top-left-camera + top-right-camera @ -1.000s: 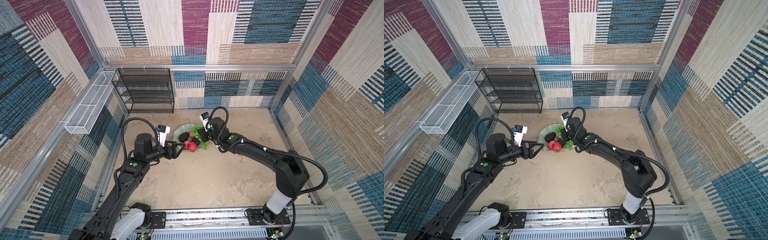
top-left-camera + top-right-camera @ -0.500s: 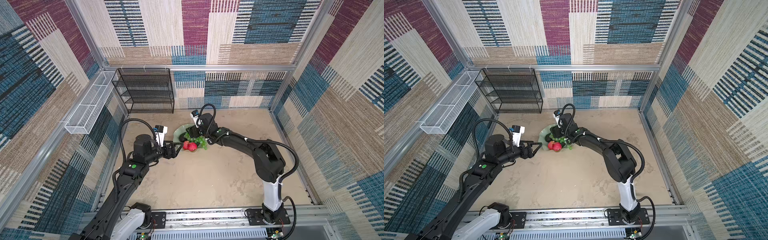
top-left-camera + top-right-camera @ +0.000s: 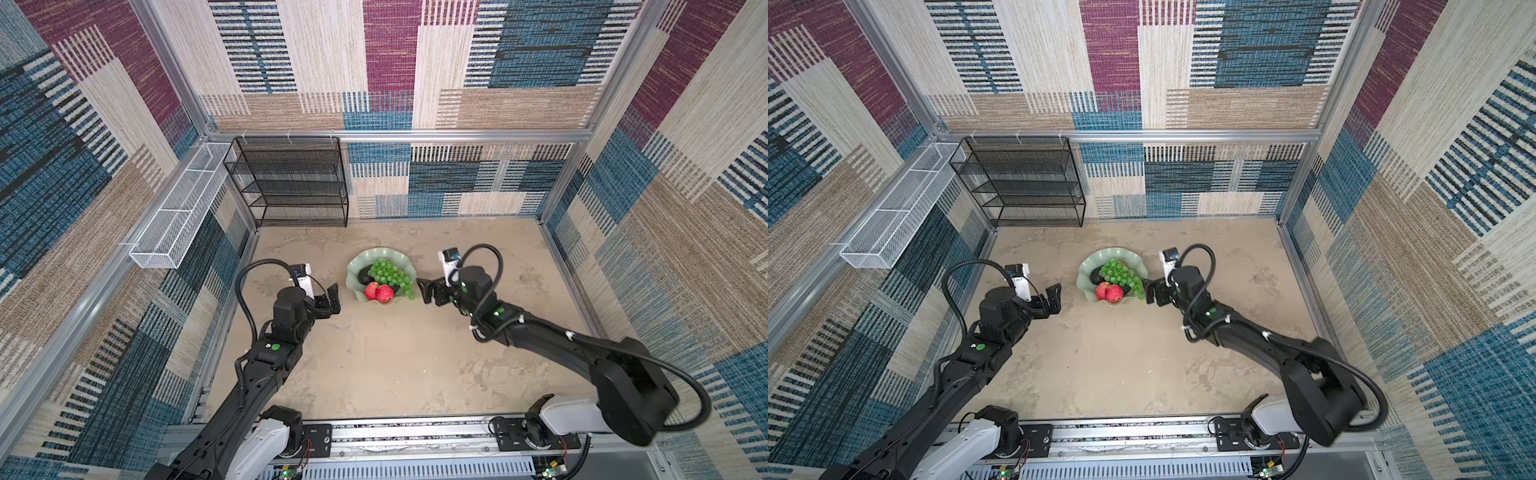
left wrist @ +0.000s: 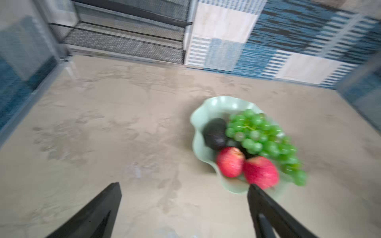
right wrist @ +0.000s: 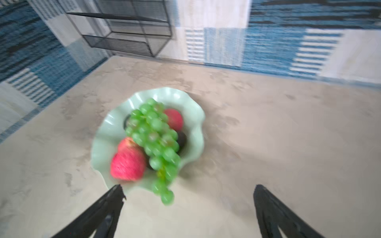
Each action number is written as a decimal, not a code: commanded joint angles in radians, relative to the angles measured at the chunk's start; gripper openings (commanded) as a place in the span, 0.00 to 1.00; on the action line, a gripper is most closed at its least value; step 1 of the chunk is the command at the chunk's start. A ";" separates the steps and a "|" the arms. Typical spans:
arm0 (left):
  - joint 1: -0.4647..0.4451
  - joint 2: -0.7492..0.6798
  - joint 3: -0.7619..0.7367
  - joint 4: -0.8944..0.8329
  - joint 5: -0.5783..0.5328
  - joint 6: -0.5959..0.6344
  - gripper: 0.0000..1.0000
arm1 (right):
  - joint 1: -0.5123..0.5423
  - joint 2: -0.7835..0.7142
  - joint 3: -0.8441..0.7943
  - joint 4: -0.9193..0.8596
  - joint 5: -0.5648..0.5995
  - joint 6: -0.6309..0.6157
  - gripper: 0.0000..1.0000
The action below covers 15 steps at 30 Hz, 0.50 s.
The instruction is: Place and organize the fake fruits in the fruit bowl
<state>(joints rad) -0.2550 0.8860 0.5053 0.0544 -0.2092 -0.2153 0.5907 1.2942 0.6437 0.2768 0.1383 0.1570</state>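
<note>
We find the fruit bowl (image 3: 356, 266) on the desk (image 3: 374, 365), a little behind the middle, between the two arms. The grapes (image 3: 388, 272) lie across the top of the pile, their tail spilling over the rim on the right arm's side. Two red apples (image 3: 379, 292) touch each other at the near edge, and a third apple (image 5: 175, 119) shows beyond the grapes. A dark avocado (image 3: 365, 275) rests beside the grapes. The left pincer (image 3: 335, 298) hovers near the bowl, and the right pincer (image 3: 423, 292) just beside it. Both are spread wide and hold nothing. A black wire rack (image 3: 291, 183) stands at the back wall, and a white mesh basket (image 3: 174, 224) hangs on the left wall.
</note>
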 commanded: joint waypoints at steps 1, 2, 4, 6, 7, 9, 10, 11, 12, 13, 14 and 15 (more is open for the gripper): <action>0.020 0.041 -0.123 0.336 -0.307 0.131 0.99 | -0.017 -0.153 -0.196 0.275 0.255 -0.022 1.00; 0.038 0.065 -0.145 0.369 -0.315 0.135 0.99 | -0.033 -0.188 -0.234 0.276 0.303 -0.031 1.00; 0.103 0.124 -0.159 0.381 -0.253 0.134 0.99 | -0.075 -0.255 -0.288 0.256 0.393 -0.047 1.00; 0.155 0.194 -0.165 0.407 -0.183 0.136 0.99 | -0.109 -0.312 -0.365 0.324 0.425 -0.112 1.00; 0.186 0.241 -0.173 0.446 -0.151 0.136 0.99 | -0.123 -0.341 -0.417 0.395 0.434 -0.149 1.00; 0.250 0.345 -0.170 0.545 -0.074 0.125 0.99 | -0.169 -0.374 -0.487 0.500 0.427 -0.181 1.00; 0.278 0.359 -0.126 0.455 -0.016 0.105 0.99 | -0.204 -0.373 -0.512 0.536 0.418 -0.171 1.00; 0.296 0.389 -0.115 0.478 0.023 0.110 0.99 | -0.237 -0.362 -0.531 0.567 0.405 -0.164 1.00; 0.312 0.438 -0.123 0.589 0.035 0.110 0.99 | -0.269 -0.341 -0.554 0.614 0.385 -0.167 1.00; 0.322 0.463 -0.128 0.649 0.065 0.109 0.99 | -0.303 -0.311 -0.575 0.676 0.360 -0.168 1.00; 0.326 0.505 -0.137 0.704 0.076 0.114 0.99 | -0.332 -0.276 -0.591 0.726 0.333 -0.163 1.00; 0.330 0.575 -0.148 0.811 0.091 0.124 1.00 | -0.364 -0.232 -0.601 0.786 0.295 -0.156 1.00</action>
<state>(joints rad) 0.0628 1.3685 0.3714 0.6006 -0.2222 -0.1169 0.2699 1.0119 0.0654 0.8349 0.4976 0.0154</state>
